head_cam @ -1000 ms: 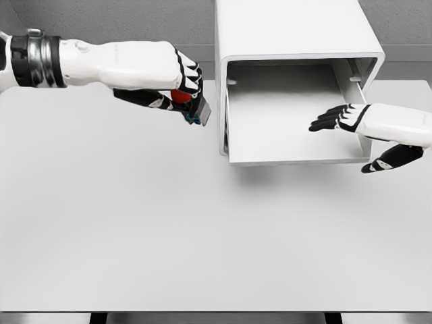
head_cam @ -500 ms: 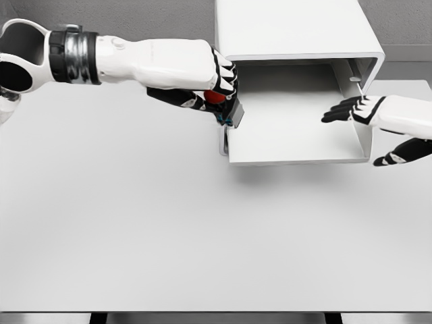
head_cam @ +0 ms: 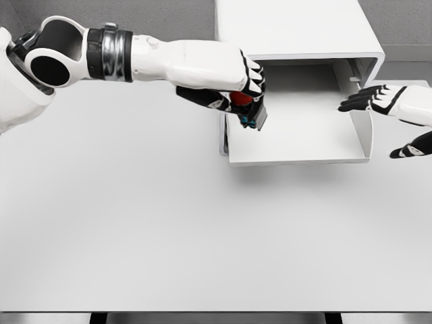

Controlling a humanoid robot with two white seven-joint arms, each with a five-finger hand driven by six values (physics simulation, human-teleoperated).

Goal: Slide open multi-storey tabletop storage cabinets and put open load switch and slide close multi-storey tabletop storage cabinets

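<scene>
Load switch (head_cam: 248, 111) is the star here, and it's hanging in the left hand (head_cam: 233, 84), just over the left edge of the pulled-out drawer (head_cam: 297, 156). So it's up in the air, not lying in the drawer yet. Left fingers are curled round it, thumb under and the others on top, so you only see a red bit and a dark grey block with some blue poking out below the fingertips.

My guess is it's a small rigid plastic-and-metal lump: light, stiff, not fragile, maybe a bit slick on the flat faces. I'd hold it across the body like this hand does, not by the red knob, which could turn or flip.

Moving right, the drawer sticks out of the white storage cabinet (head_cam: 297, 30), floor bare, loads of room to drop the switch in. The cabinet sits at the back of the white table (head_cam: 135, 223).

Far right, the right hand (head_cam: 388, 104) hovers next to the drawer's right wall, fingers spread, thumb hanging low, holding nothing. Can't tell if it touches the wall.
</scene>
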